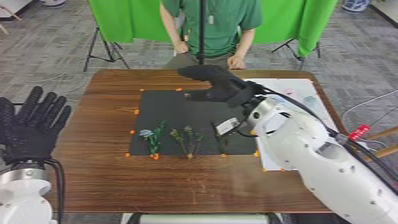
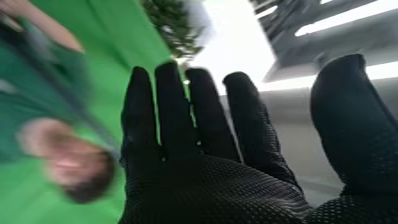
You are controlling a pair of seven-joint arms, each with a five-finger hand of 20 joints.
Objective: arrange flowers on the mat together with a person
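In the head view, the blue flower [image 1: 147, 133] lies on the dark mat [image 1: 169, 107], close to its left side and its near edge. Small yellowish flowers [image 1: 188, 133] lie just beside it. If the right arm [image 1: 306, 145] dips too low, it could brush the stems and push them crooked or bend them. The blue flower has a pale, fluffy top and a thin green stem with leaves. The right hand [image 1: 226, 86] is up over the mat's far part, its fingers straight and a little apart, thumb out, pinching nothing. The left hand [image 1: 34, 132] is off to the left, fingers straight and spread.
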